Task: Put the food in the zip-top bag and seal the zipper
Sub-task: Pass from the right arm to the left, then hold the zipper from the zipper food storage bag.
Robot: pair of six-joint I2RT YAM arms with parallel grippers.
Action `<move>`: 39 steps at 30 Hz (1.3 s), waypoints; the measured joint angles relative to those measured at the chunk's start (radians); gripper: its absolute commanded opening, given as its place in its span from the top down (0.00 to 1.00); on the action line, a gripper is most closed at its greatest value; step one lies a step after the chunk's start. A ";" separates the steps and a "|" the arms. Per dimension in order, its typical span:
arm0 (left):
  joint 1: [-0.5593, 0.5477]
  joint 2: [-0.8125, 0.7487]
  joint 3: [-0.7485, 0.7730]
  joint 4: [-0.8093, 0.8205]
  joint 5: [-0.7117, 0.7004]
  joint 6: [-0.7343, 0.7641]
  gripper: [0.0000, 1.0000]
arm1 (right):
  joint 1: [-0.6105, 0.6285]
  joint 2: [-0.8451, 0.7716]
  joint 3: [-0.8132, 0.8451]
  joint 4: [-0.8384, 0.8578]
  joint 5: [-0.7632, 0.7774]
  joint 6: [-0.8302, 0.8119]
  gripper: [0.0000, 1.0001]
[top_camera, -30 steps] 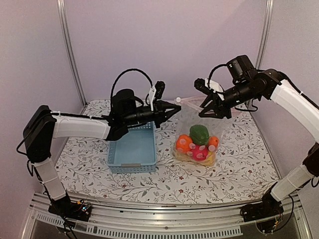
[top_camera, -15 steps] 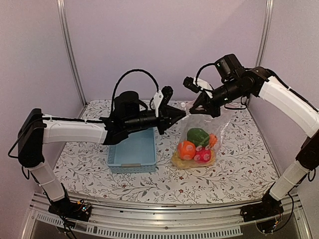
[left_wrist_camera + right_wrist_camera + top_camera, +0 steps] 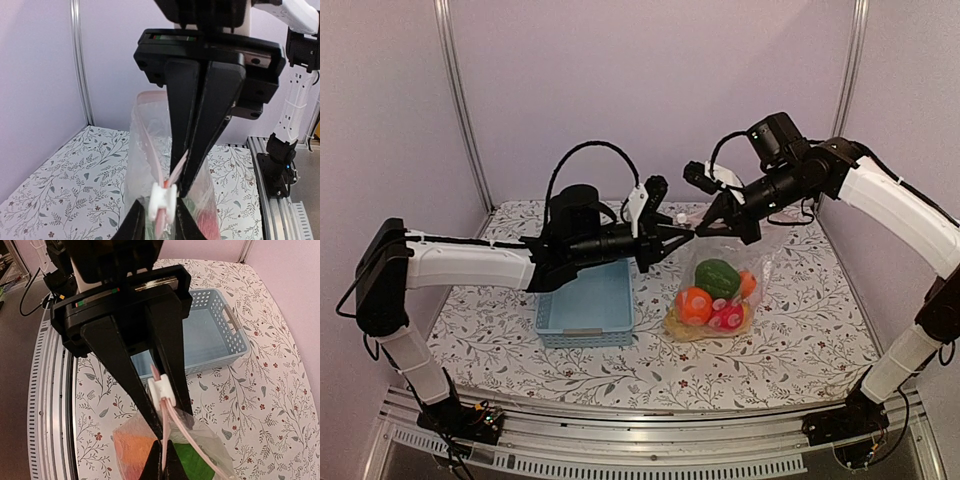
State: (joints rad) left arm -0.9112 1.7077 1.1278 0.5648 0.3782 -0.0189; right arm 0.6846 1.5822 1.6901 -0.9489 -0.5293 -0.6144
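Jaws of the left gripper (image 3: 159, 222) stood slightly parted around the white slider (image 3: 162, 200). Beside it, the right gripper (image 3: 162, 458) was clamped on the zipper (image 3: 172, 422). The zip-top bag (image 3: 760, 250) hung below, food (image 3: 715, 290) inside, right of the basket (image 3: 585, 300).

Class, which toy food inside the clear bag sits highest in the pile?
The green piece, the only green one, resting above the orange piece and red piece.

Grippers nose to nose over the tabletop (image 3: 800, 330): left gripper (image 3: 672, 232) at the bag (image 3: 760, 262) mouth, right gripper (image 3: 712, 214) pinching its top, food (image 3: 713, 292) piled inside, basket (image 3: 585, 300) beside it.
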 measured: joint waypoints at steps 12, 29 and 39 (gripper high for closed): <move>0.002 0.000 0.000 0.002 0.017 -0.010 0.99 | 0.002 -0.011 0.033 -0.019 0.072 -0.023 0.87; 0.002 -0.022 -0.001 -0.045 0.035 0.054 1.00 | 0.040 -0.030 0.112 -0.010 0.029 -0.076 0.58; 0.001 -0.049 -0.015 -0.077 0.042 0.086 1.00 | 0.070 0.030 0.132 -0.016 0.000 -0.117 0.56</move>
State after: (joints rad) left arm -0.9104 1.6588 1.1126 0.4877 0.4202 0.0669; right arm 0.7544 1.6119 1.8217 -0.9653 -0.5293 -0.7315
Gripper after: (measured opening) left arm 0.004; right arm 0.443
